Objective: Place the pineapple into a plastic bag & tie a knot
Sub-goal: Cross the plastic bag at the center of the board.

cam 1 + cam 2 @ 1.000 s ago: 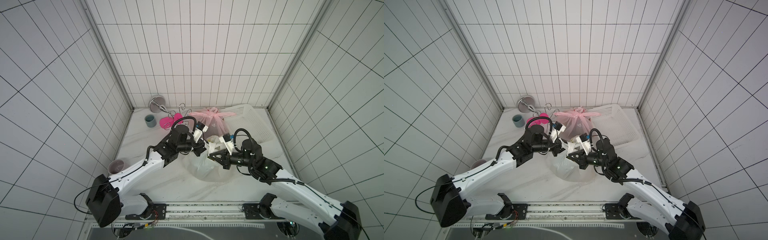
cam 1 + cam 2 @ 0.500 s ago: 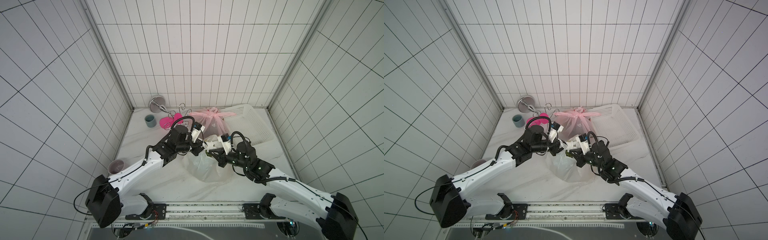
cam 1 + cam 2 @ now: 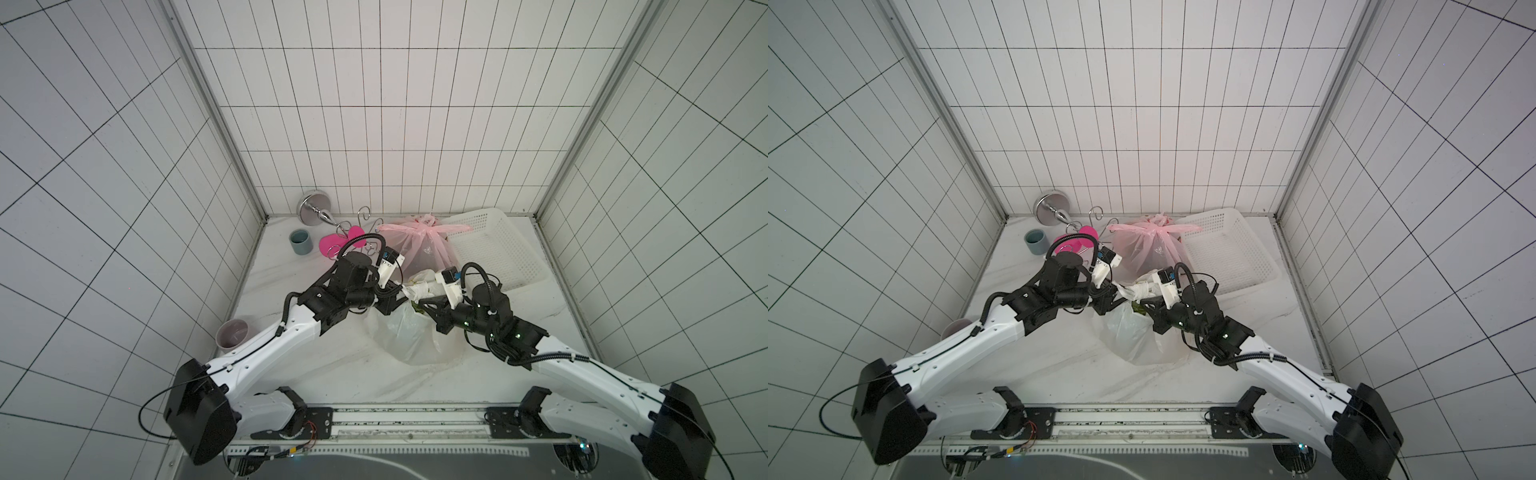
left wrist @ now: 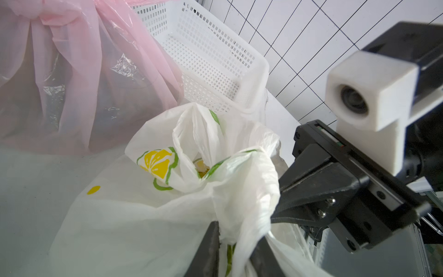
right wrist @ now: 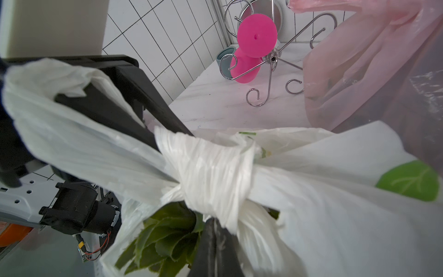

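White plastic bag [image 3: 409, 332], handles knotted, pineapple [image 5: 165, 239] leaves inside.

White tiled walls [image 3: 374, 124] with dark grout enclose a pale marbled bench [image 3: 332, 365] on three sides, evenly lit.

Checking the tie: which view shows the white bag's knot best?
The right wrist view: the knot fills the centre, wrapped strands sharp, on the white bag. In both top views it is a small white lump. The left wrist view shows bunched plastic, no clear knot.
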Controlling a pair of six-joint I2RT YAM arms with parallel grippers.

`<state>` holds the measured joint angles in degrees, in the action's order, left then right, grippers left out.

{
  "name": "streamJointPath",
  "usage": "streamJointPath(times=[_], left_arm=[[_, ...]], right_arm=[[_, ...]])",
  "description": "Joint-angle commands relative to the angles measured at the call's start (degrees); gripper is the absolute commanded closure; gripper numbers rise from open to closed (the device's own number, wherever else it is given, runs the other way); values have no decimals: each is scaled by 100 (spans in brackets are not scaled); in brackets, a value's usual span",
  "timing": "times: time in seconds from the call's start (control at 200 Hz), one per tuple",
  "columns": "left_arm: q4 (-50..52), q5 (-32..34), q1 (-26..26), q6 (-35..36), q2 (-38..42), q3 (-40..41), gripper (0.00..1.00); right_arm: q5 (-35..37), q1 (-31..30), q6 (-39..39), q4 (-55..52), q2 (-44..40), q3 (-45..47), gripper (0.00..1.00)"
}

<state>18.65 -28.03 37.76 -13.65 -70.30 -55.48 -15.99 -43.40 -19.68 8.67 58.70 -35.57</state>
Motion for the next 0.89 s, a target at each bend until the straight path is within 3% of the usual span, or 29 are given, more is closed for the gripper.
streamJointPath(times=[0.0, 0.255, 0.57, 0.675, 0.73, 0.889], left_arm=[[133, -149, -15, 168, 103, -166, 73], [824, -76, 126, 485, -270, -524, 61], [1232, 203, 171, 571, -322, -639, 55], [1405, 125, 146, 622, -279, -615, 46], [1389, 33, 160, 624, -254, -557, 30], [1038, -163, 178, 483, -170, -479, 27]], right_arm=[[-83, -26, -44, 23, -16, 218, 100], [-219, -26, -115, 55, -105, 182, 100], [-295, -22, -141, 69, -109, 182, 100], [-317, -25, -158, 83, -124, 191, 100], [-346, -22, -159, 92, -129, 195, 100], [-403, -20, -167, 94, -115, 226, 100]])
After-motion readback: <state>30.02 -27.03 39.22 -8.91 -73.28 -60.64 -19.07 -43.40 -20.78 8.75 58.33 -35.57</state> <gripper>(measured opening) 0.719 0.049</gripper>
